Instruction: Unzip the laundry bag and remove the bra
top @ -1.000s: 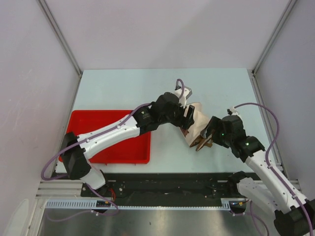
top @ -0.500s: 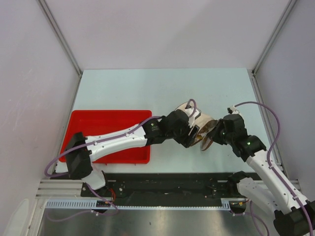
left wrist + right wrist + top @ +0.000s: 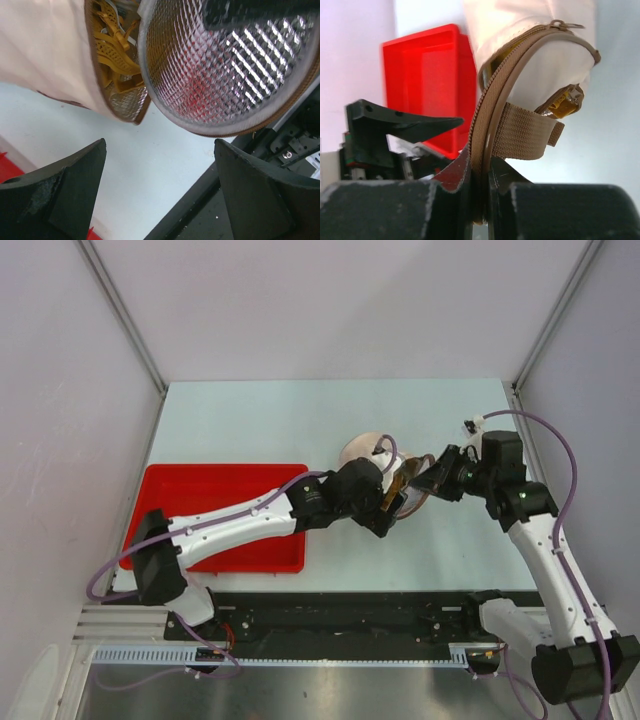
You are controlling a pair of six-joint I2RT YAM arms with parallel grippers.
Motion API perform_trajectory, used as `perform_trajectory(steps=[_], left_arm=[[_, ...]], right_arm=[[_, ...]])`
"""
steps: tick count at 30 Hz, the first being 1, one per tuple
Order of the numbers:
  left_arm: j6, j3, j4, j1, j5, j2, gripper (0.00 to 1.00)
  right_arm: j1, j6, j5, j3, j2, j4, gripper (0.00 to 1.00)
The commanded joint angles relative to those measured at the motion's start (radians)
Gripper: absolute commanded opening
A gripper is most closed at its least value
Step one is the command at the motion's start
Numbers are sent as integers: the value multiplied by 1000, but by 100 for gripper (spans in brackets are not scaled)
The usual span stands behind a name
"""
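- My right pincer [image 3: 480, 165] is squeezed almost shut on the brown zipper rim [image 3: 485, 115] of the laundry bag [image 3: 45, 50]. It grips only that thin edge, so a hard tug could pull the rim out and I would lose the bag.
- My left pincer [image 3: 160, 150] is wide open and holds nothing, just short of the bag's mouth. The round mesh flap [image 3: 220, 75] hangs open beside that mouth, so a sloppy approach could grab the flap instead.
- The bra [image 3: 112, 50] is inside the bag, its yellow straps showing in the gap. A strap could catch on the zipper, and pulling would then drag the whole bag.
- The bag sits mid-table [image 3: 250, 420], right of the red tray [image 3: 200, 485], with my pincers close together. Reaching deeper could knock one into the other.
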Motion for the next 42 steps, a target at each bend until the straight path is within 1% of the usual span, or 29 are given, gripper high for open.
perform_trajectory(steps=[1, 3, 8, 11, 12, 15, 17, 20, 21, 23, 24, 25, 26, 28, 31, 32, 33, 34, 35, 37, 40, 42], left_arm=[[17, 62, -27, 3, -86, -62, 94], [29, 86, -41, 10, -109, -42, 94], [30, 146, -84, 11, -180, 13, 94], [46, 119, -32, 14, -118, -36, 93], [84, 105, 11, 14, -68, -54, 93], [125, 82, 4, 33, -75, -96, 93], [124, 65, -1, 74, -46, -125, 93], [86, 1, 35, 147, 20, -190, 91], [45, -21, 75, 172, 41, -208, 91], [-12, -84, 135, 255, 122, -250, 90], [-72, -104, 150, 284, 159, -255, 90], [-95, -127, 164, 330, 187, -258, 90], [-118, -128, 169, 344, 219, -255, 90], [-115, -118, 163, 350, 225, -232, 93], [-112, -92, 154, 350, 277, -203, 94], [-112, -88, 154, 350, 284, -199, 94], [-112, -87, 157, 350, 297, -198, 94], [-111, -90, 161, 350, 297, -205, 92], [-106, -92, 161, 350, 290, -209, 91], [-100, -93, 154, 350, 264, -223, 89], [-88, -99, 138, 350, 258, -247, 86], [-79, -104, 126, 350, 274, -254, 86]], right_arm=[[-126, 20, -310, 72, 41, 101, 0], [-168, 33, -367, 83, 49, 128, 0], [-194, 25, -412, 98, 60, 129, 0], [-206, 36, -441, 98, 57, 116, 0], [-233, 39, -456, 98, 57, 125, 0], [-251, 72, -490, 98, 58, 159, 0], [-251, 85, -495, 98, 58, 175, 0], [-251, 77, -511, 98, 63, 187, 0], [-251, 76, -536, 98, 64, 191, 0], [-248, 80, -571, 97, 64, 219, 0], [-240, 88, -600, 97, 60, 236, 0], [-232, 100, -617, 97, 58, 257, 0], [-223, 117, -632, 91, 54, 317, 0], [-177, 164, -680, 86, 54, 377, 0], [-133, 207, -752, 72, 60, 498, 0], [-123, 200, -767, 68, 63, 538, 0], [-113, 180, -803, 63, 67, 543, 0], [-94, 92, -809, 61, 79, 532, 0], [-93, 50, -807, 63, 87, 480, 0], [-79, -39, -829, 51, 109, 463, 0], [-60, -139, -844, 31, 142, 426, 0], [-50, -154, -855, 14, 164, 426, 0]])
